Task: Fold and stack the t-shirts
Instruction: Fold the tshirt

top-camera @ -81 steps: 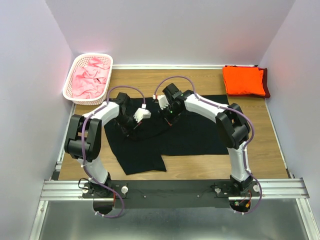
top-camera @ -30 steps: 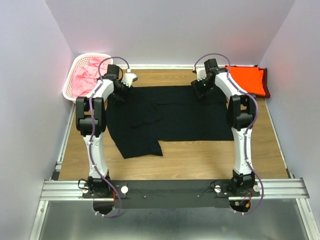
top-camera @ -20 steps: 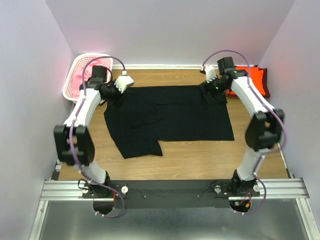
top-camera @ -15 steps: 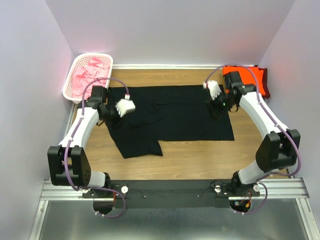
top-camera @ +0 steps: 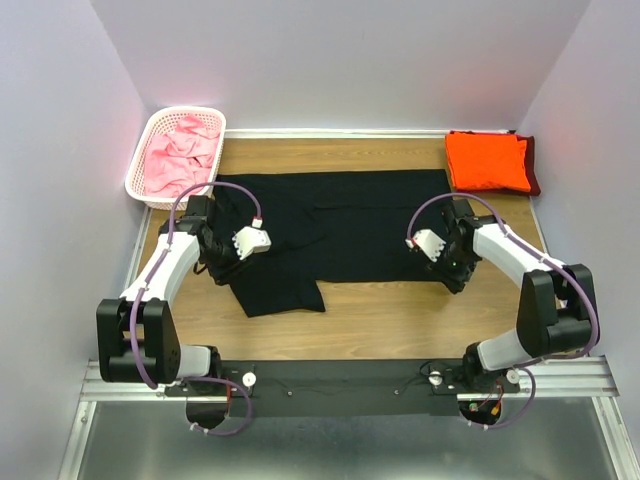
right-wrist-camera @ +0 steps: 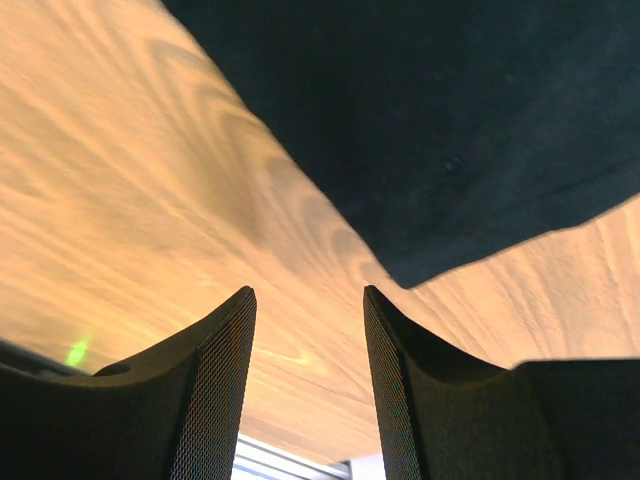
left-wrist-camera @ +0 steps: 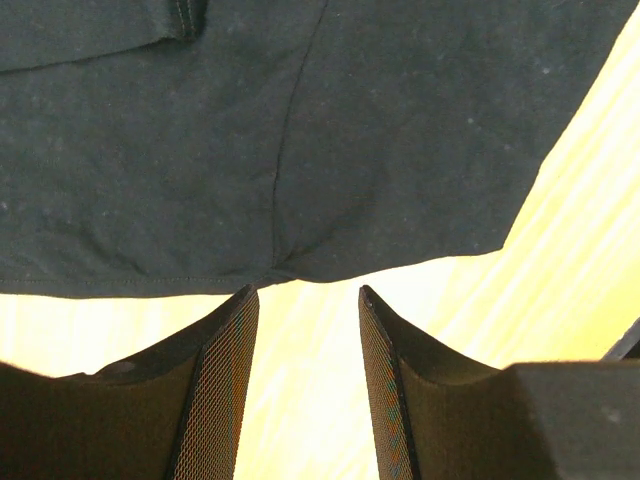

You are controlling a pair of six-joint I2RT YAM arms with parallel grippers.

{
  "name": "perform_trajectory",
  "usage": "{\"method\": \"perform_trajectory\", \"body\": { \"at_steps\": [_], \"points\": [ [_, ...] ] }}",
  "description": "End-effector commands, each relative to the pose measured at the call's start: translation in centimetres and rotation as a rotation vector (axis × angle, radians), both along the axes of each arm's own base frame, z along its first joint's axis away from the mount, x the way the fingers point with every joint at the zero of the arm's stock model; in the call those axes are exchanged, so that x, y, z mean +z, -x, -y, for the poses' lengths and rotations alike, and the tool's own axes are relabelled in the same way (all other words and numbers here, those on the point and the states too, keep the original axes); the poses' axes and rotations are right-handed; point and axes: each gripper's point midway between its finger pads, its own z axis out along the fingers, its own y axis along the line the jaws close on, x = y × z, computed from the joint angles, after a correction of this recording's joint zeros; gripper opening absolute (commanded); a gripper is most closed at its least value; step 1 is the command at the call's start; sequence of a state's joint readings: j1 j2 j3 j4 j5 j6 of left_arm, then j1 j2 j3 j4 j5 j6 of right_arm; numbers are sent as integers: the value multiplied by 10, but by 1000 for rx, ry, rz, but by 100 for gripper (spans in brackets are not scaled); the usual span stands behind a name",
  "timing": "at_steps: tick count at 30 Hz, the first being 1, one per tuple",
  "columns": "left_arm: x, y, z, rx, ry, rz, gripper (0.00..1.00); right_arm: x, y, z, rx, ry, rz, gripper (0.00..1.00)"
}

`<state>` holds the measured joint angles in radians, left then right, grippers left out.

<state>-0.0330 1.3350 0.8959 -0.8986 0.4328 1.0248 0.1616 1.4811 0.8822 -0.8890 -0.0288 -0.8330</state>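
Note:
A black t-shirt lies spread flat on the wooden table. My left gripper hovers at its left edge, open. In the left wrist view the left gripper holds nothing, and the black t-shirt's hem lies just ahead of the fingertips. My right gripper is by the shirt's near right corner, open. In the right wrist view the right gripper stands over bare wood, with the black t-shirt's corner ahead. A folded orange t-shirt rests on a maroon one at the back right.
A white lattice basket with crumpled pink t-shirts stands at the back left corner. Walls close in on the left, right and back. A metal rail carrying the arm bases runs along the near edge.
Both arms carried the black t-shirt's edge to the far side, spreading it flat, then let go and drew back to its near left edge and near right corner.

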Motion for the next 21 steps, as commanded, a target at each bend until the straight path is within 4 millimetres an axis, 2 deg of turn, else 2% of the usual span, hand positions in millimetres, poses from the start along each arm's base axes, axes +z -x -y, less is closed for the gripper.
{"method": "perform_trajectory", "body": {
  "at_steps": [1, 5, 11, 13, 17, 21],
  "points": [
    [-2, -1, -6, -4, -33, 23, 52, -1, -14, 22, 45, 82, 77, 54],
    [-6, -2, -8, -2, -40, 24, 53, -5, -21, 33, 29, 94, 92, 55],
    [-10, -2, -9, 1, -49, 10, 53, -8, -33, 35, 21, 85, 92, 54],
    [-11, -3, -10, 3, -55, 10, 53, -10, -32, 33, 26, 75, 81, 50],
    [-14, -3, -11, 6, -58, 2, 53, -14, -29, 32, 29, 66, 68, 50],
    [-16, -4, -12, 9, -64, 3, 53, -27, -20, 31, 37, 63, 34, 50]
  ]
}}
